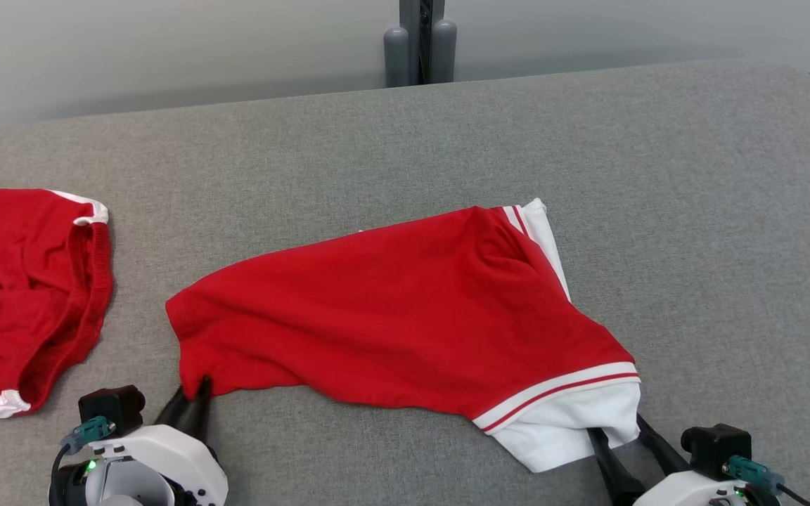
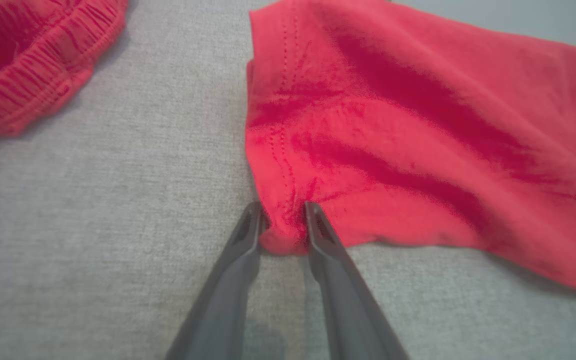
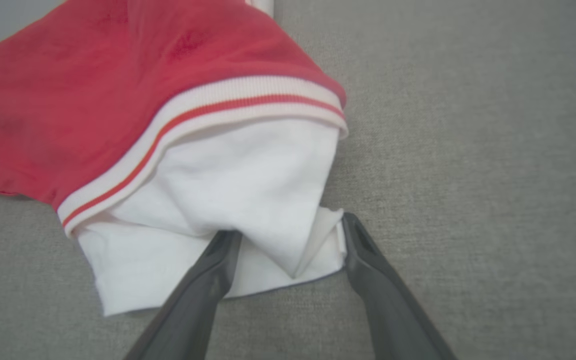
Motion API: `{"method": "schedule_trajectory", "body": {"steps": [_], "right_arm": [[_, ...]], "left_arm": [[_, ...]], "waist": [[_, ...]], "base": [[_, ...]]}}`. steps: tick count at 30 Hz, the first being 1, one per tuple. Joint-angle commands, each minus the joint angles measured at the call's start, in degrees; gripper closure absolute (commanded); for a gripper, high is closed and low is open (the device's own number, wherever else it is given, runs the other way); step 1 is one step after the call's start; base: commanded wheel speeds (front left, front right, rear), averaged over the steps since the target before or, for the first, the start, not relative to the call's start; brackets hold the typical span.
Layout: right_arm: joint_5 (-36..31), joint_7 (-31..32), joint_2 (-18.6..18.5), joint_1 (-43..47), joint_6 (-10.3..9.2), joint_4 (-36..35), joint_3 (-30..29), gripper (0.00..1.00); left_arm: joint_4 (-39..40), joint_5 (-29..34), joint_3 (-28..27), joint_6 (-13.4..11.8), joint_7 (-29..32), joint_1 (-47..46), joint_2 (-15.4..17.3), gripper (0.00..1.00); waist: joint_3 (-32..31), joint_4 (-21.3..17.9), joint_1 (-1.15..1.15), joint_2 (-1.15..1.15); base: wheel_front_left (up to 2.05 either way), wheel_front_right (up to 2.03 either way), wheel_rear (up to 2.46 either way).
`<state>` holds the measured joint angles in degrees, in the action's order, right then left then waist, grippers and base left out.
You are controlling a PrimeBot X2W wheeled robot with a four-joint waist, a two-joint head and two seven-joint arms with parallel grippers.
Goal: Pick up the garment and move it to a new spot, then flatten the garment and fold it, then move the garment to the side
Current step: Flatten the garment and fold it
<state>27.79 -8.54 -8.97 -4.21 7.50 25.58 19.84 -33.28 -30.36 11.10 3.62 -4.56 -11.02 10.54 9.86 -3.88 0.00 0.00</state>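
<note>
**Both jaws at the garment's near corners**

A grey woven worktop (image 1: 405,140) ran back to a pale wall (image 1: 166,49), with a grey post (image 1: 420,42) standing behind its far edge.

The left jaws stood narrow, closed on the garment's (image 1: 391,309) near left corner. In the left wrist view a small bunch of red cloth filled the gap between the two dark fingers (image 2: 240,250) and touched both of them, and creases fanned out from that pinch up into the cloth. The rest of the corner lay on the worktop.

The right jaws stood wide and held nothing. In the right wrist view their fingers (image 3: 368,260) straddled the white end of the garment: one tip was tucked under a loose white fold, and the other sat just outside the cloth's edge, touching it or nearly so.

The garment lay in the middle of the worktop, stretched between the two sets of jaws. It was red, loosely spread and rumpled. A white band with a thin red stripe crossed it near the right jaws, with plain white cloth below, and more white trim showed at its far right corner.

A second garment (image 1: 18,281), also red with white edging and a gathered waistband, lay crumpled at the worktop's left edge, well apart from the first.
</note>
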Motion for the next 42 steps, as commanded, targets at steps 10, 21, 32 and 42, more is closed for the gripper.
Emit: {"method": "schedule_trajectory", "body": {"steps": [10,21,32,42], "right_arm": [[1.31,-2.01,-1.28,-1.24,-0.01,-0.30,1.72,1.00],[-1.68,-1.53,-4.90,0.39,-0.01,-11.43,-0.79,1.00],[-4.80,2.29,-4.27,2.85,-0.01,-31.77,-8.03,1.00],[-1.92,4.95,-9.43,-13.28,-0.01,-32.51,-4.83,1.00]], "left_arm": [[0.61,-0.27,0.35,-0.06,-0.65,-0.10,1.05,1.00],[11.14,0.58,0.53,-1.77,2.73,3.17,4.44,1.00],[31.56,0.29,1.07,-5.16,12.79,6.06,8.11,1.00],[30.84,-1.47,0.84,-1.10,22.83,-8.78,13.46,1.00]], "waist": [[-0.75,0.37,0.00,0.00],[-3.68,1.03,0.00,0.00],[-5.06,1.53,0.00,0.00],[-0.55,0.20,0.00,0.00]], "base": [[0.00,0.00,0.00],[0.00,0.00,0.00],[0.00,0.00,0.00],[0.00,0.00,0.00]]}}
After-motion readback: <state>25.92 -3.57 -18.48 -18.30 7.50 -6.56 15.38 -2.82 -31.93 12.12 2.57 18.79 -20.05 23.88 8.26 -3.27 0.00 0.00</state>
